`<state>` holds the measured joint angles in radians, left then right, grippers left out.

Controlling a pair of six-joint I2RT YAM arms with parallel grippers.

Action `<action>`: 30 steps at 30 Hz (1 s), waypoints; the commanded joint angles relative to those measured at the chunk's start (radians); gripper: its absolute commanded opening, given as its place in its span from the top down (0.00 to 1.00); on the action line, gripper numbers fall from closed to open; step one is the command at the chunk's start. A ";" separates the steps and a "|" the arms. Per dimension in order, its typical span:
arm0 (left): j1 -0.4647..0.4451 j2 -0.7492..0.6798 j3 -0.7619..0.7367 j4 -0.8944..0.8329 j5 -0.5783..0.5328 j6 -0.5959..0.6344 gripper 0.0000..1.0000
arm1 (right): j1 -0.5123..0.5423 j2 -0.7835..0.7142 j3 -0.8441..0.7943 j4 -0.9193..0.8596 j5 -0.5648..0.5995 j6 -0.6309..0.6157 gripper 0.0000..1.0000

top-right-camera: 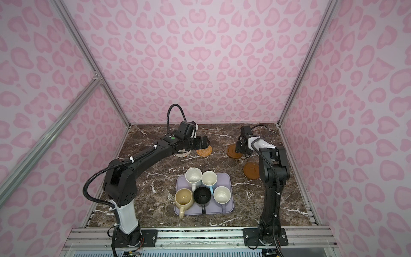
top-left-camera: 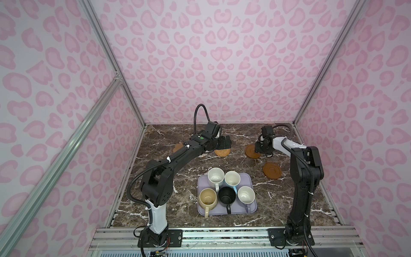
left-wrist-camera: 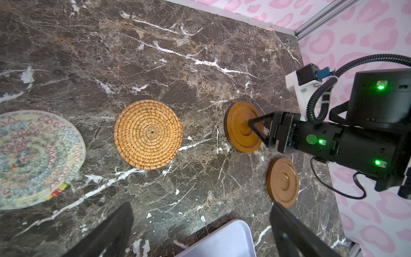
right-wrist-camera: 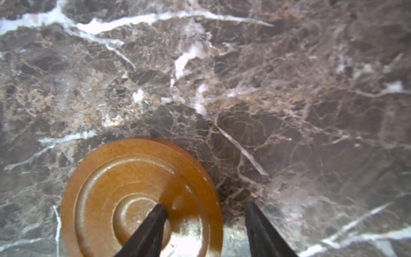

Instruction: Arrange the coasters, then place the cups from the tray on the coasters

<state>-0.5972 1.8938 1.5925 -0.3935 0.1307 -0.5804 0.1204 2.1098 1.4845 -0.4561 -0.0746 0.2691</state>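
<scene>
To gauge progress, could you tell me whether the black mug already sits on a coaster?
No, the black mug stands on the tray.

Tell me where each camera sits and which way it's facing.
Top views: high above the near edge of the table, angled down at the tray; left arm and right arm show.
Left wrist: looks down past the open left gripper at the rattan coaster.
Right wrist: close above the wooden coaster, right gripper straddling its rim.
Shared: both wrist views show that wooden coaster.
</scene>
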 commanded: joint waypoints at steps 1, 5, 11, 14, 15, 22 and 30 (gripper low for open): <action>0.007 -0.004 -0.009 0.025 -0.012 0.004 0.02 | 0.014 0.026 -0.007 -0.072 -0.025 0.001 0.45; 0.008 -0.008 -0.014 0.025 -0.015 0.004 0.02 | 0.040 0.035 0.033 -0.074 -0.030 -0.001 0.49; 0.014 -0.022 -0.037 0.040 -0.011 -0.010 0.02 | 0.094 0.075 0.104 -0.113 -0.015 -0.001 0.53; 0.017 -0.022 -0.039 0.038 -0.010 -0.010 0.02 | 0.118 0.088 0.129 -0.125 -0.005 0.001 0.53; 0.017 -0.024 -0.039 0.039 -0.012 -0.010 0.02 | 0.123 0.091 0.136 -0.126 -0.010 0.002 0.54; 0.019 -0.019 -0.039 0.042 -0.008 -0.013 0.02 | 0.147 0.137 0.202 -0.158 -0.005 0.005 0.54; 0.020 -0.012 -0.039 0.044 -0.007 -0.016 0.02 | 0.145 0.173 0.266 -0.189 0.023 0.013 0.55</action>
<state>-0.5789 1.8828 1.5555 -0.3870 0.1234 -0.5934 0.2634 2.2555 1.7447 -0.6044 -0.0708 0.2768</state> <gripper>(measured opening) 0.977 0.448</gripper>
